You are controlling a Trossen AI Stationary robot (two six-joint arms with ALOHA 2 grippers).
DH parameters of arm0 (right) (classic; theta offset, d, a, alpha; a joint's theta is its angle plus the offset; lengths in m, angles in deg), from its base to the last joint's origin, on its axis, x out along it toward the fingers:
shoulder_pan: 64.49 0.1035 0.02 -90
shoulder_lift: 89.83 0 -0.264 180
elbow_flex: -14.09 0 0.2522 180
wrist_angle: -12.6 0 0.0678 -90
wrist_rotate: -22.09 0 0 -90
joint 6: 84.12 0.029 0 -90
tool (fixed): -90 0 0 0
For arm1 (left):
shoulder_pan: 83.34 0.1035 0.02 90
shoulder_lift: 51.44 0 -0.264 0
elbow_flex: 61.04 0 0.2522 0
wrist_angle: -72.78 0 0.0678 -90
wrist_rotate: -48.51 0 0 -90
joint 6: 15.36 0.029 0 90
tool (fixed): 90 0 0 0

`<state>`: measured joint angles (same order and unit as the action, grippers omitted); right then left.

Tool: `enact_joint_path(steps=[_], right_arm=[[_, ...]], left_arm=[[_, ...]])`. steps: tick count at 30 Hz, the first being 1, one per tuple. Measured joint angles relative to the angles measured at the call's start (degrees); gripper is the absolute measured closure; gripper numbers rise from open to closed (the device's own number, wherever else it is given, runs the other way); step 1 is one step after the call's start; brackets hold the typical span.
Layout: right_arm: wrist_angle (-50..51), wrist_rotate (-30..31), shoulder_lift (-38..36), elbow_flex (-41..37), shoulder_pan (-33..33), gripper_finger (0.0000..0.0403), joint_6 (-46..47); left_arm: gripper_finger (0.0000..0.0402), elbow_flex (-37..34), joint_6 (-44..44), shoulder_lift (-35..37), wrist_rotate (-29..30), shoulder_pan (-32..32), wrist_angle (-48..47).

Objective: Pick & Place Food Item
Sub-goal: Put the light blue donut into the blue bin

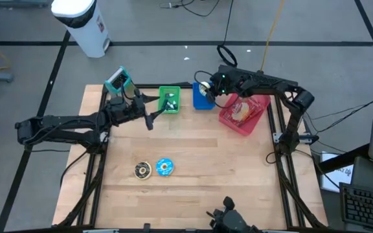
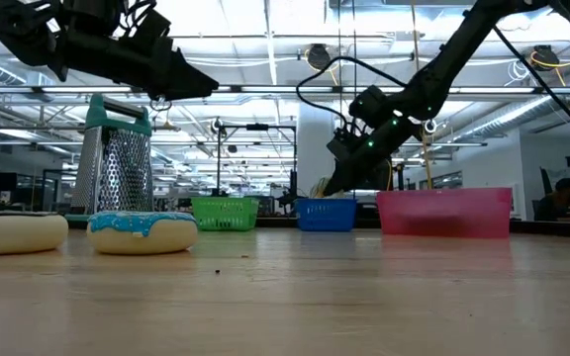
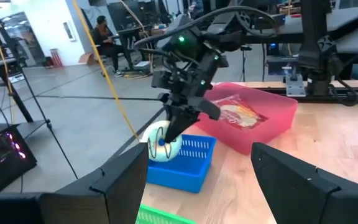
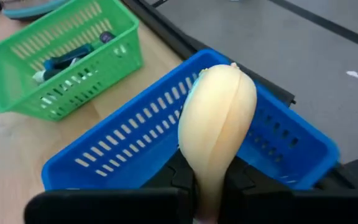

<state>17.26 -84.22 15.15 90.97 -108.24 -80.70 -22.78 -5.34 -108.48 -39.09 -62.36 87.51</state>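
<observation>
Wooden tabletop [image 1: 193,149], from above: right gripper [image 1: 206,89] pinches a pale squashed doughnut [image 1: 204,87] over the blue slotted plastic basket [image 1: 203,98] at the far edge. Right wrist view: doughnut [image 4: 216,130] should release centred, clear of the rim. Left wrist view: left gripper [image 3: 197,180] gapes empty; 2 neighbouring baskets crowd closely.

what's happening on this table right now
The right tool is shut on a cream-coloured donut, squeezed on edge, and holds it over the blue basket at the far side of the table. The left tool is open and empty, near the green basket. Two more donuts, one with dark icing and one with blue icing, lie on the wooden table nearer the front. A pink bin sits beside the blue basket.
</observation>
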Motion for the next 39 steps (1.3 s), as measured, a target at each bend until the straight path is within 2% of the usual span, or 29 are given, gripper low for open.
enact_joint_path(steps=[10, 14, 17, 25, 31, 33, 39], right_arm=[[0.5, 0.3, 0.1, 0.0, 0.5, 0.0360, -2.9], [1.8, 4.9, 0.1, 0.0, 1.3, 0.0344, -4.9], [2.1, 7.6, 0.1, 0.0, 2.2, 0.0327, -6.3], [2.1, 8.4, 0.1, -0.1, 2.7, 0.0265, -5.5], [1.4, 11.5, -0.3, -0.1, 2.7, 0.0228, -6.0], [0.7, 13.3, -0.3, -0.1, 2.7, 0.0222, -6.5], [-0.4, 13.4, -0.3, -0.1, 2.8, 0.0216, -7.5]], left_arm=[[0.0119, 0.0, -1.2, 0.0, -0.1, 0.0, -0.5], [0.0119, 0.0, -1.3, 0.0, -1.6, 0.0, -1.4], [0.0119, 0.0, -1.3, 0.0, -2.4, 0.0, -1.4], [0.0119, 0.0, -1.3, 0.0, -2.5, 0.0, -1.4], [0.0119, 0.0, -1.3, 0.0, -2.5, 0.0, -1.4], [0.0119, 0.0, -1.3, 0.0, -2.5, 0.0, -1.4], [0.0119, 0.0, -1.6, 0.0, -2.5, 0.0, -2.1]])
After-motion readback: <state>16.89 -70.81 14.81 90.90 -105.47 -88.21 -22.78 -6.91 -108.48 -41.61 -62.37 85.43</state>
